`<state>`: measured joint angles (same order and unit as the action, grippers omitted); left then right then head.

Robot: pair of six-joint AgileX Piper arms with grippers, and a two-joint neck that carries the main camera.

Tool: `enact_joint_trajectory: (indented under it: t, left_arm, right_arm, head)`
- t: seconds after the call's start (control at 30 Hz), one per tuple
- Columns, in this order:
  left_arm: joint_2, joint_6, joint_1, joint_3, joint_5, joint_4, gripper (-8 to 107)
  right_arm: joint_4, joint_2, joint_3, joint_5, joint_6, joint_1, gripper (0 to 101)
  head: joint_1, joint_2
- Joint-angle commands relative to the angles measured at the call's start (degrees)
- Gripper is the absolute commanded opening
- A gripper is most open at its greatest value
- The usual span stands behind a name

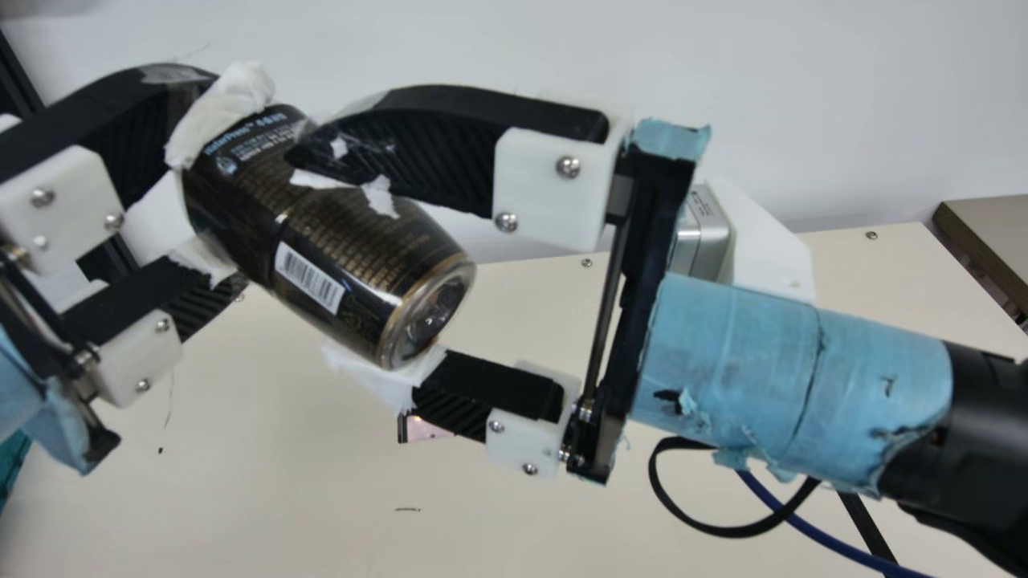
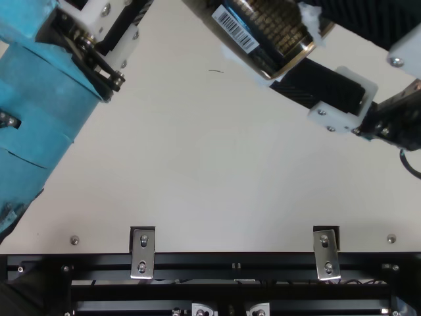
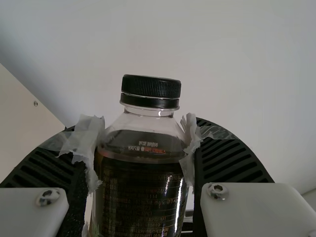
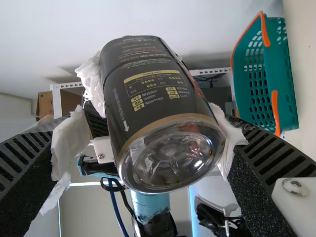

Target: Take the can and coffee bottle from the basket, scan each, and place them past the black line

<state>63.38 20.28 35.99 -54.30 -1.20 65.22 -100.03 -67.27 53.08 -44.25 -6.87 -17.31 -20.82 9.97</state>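
The left wrist view shows us a black cap (image 3: 150, 88), the main view a barcode (image 1: 309, 277). Our left gripper (image 1: 229, 185) clasps the dark, tilted coffee bottle (image 1: 321, 229); our right gripper (image 1: 357, 269) stands parted around its base.

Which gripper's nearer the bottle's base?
Right: the right gripper is open around the base; the left gripper holds the bottle farther up, toward the cap.
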Motion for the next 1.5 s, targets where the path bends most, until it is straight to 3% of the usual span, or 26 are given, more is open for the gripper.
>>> enact_joint_trajectory:
  t: [0.0,0.47,0.5,0.53,0.9,0.93,0.97,1.0,1.47]
  left_arm:
    - [0.0,0.0,0.0,0.0,0.0,0.0,10]
    - [0.0,0.0,0.0,0.0,0.0,0.0,10]
    - [0.0,0.0,0.0,0.0,0.0,0.0,10]
    - [0.0,0.0,0.0,0.0,0.0,0.0,10]
    - [0.0,0.0,0.0,0.0,-0.61,0.11,10]
    - [0.0,0.0,0.0,0.0,-0.61,0.11,15]
    - [0.0,0.0,0.0,0.0,-0.61,0.11,72]
    - [0.0,0.0,0.0,0.0,-0.61,0.11,90]
    - [0.0,-0.78,0.06,0.0,-0.26,0.89,90]
  right_arm:
    - [0.05,-0.24,0.48,0.13,0.1,-0.3,101]
    - [0.03,-0.63,0.82,0.91,0.0,-0.78,101]
    - [0.03,-0.63,0.82,0.93,0.0,-0.78,55]
    - [0.03,-0.63,0.82,0.93,0.0,-0.78,0]
    - [0.02,-0.58,0.82,0.81,0.0,-0.78,0]
    - [0.02,-0.58,0.82,0.81,0.0,-0.78,0]
    - [0.02,-0.58,0.82,0.81,0.0,-0.78,0]
    - [0.02,-0.58,0.82,0.81,0.0,-0.78,0]
    - [0.06,-0.58,0.82,0.95,0.0,-0.78,0]
  head:
    - [-0.84,0.53]
    - [-0.84,0.53]
    - [-0.84,0.53]
    - [-0.84,0.53]
    - [-0.84,0.53]
    - [-0.84,0.53]
    - [-0.84,0.53]
    - [-0.84,0.53]
    - [-0.84,0.53]
